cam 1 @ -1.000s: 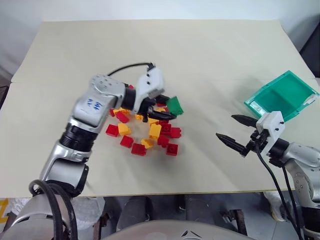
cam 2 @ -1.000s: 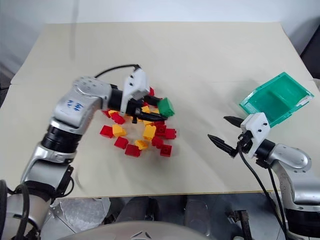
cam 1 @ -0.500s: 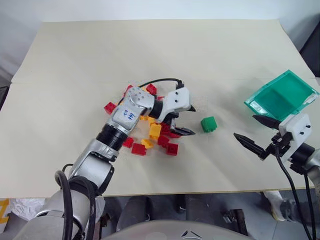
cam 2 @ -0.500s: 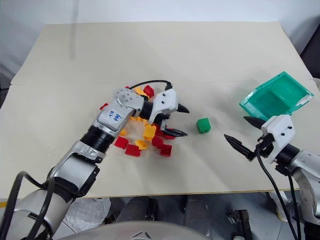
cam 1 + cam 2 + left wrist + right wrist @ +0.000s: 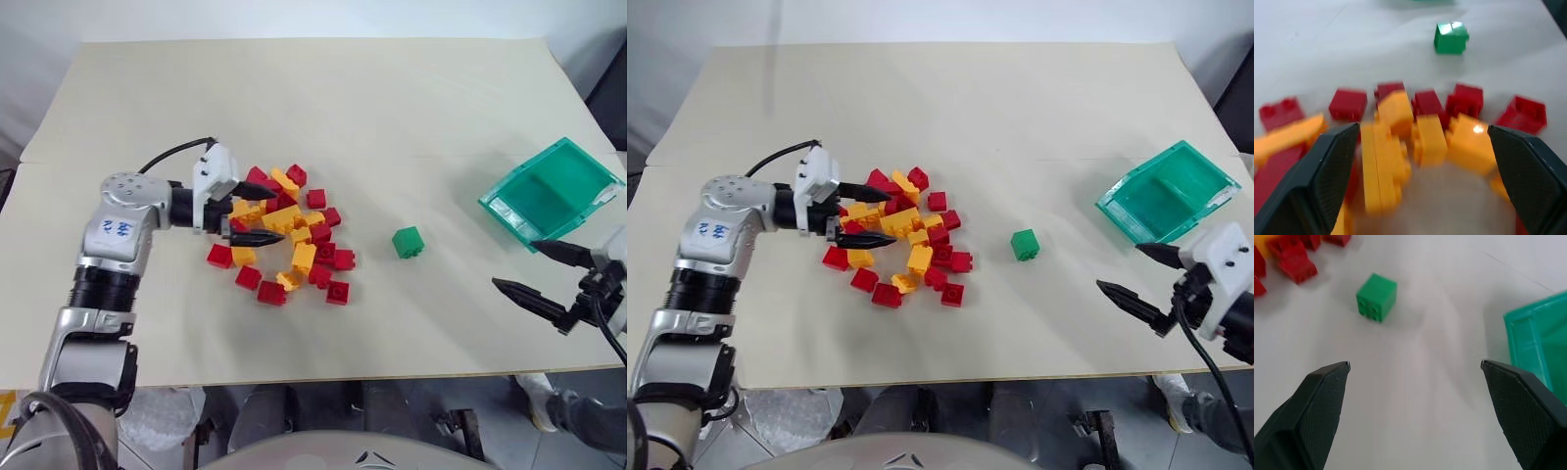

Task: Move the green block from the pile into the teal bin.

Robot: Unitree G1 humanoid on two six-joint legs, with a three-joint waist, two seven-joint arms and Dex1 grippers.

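Clearly apart from the pile (image 5: 284, 235), the green block (image 5: 408, 242) sits on bare table (image 5: 411, 117) before the teal bin (image 5: 552, 192), both grippers' fingers released.

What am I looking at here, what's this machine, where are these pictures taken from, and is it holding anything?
This is a two-armed robot at a table. Two pictures come from cameras in its head, looking down. The other two come from cameras on its wrists, looking out between each gripper's black fingers. On the table are a pile of red and yellow toy bricks, one green block lying by itself, and a teal bin. The left gripper sits at the pile's edge; the right gripper hovers near the bin. Both are open and hold nothing.
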